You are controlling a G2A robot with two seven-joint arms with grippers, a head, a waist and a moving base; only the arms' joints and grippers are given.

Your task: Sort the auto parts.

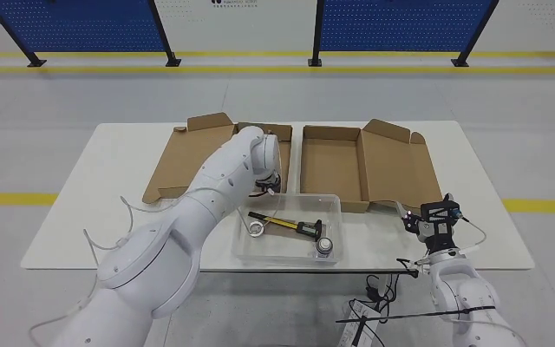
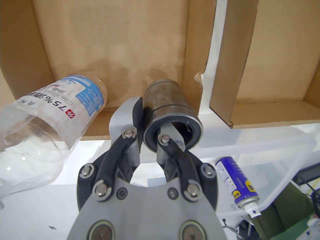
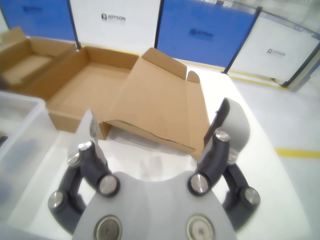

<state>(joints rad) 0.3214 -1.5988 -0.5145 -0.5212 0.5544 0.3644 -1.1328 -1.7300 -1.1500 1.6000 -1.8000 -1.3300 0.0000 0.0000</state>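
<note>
**Left arm holds a bearing over the left box**

On the white table [image 1: 87,199] stand two open cardboard boxes side by side, with a clear bin [image 1: 286,260] just in front of them. From above, the left arm lies across the near corner of the left box [image 1: 186,160] and covers what it carries. The left wrist camera shows it. The left gripper [image 2: 152,118] is clamped on a steel bearing [image 2: 167,101], with one finger inside the bore and the other pressed on the outside wall. The bearing is a dull grey sleeve with a dark rubber rim, and it hangs over the box floor near the wall that faces the right box [image 1: 329,169].

A clear bottle [image 2: 50,126] with a blue label lies close beside the gripper. I cannot tell what it rests on. A blue spray can [image 2: 235,183] lies in the bin, along with a yellow-handled tool [image 1: 276,221] and a metal ring [image 1: 254,229].

The right gripper [image 3: 157,112] is near the table's front right edge. Its fingers are spread wide and hold nothing.
</note>
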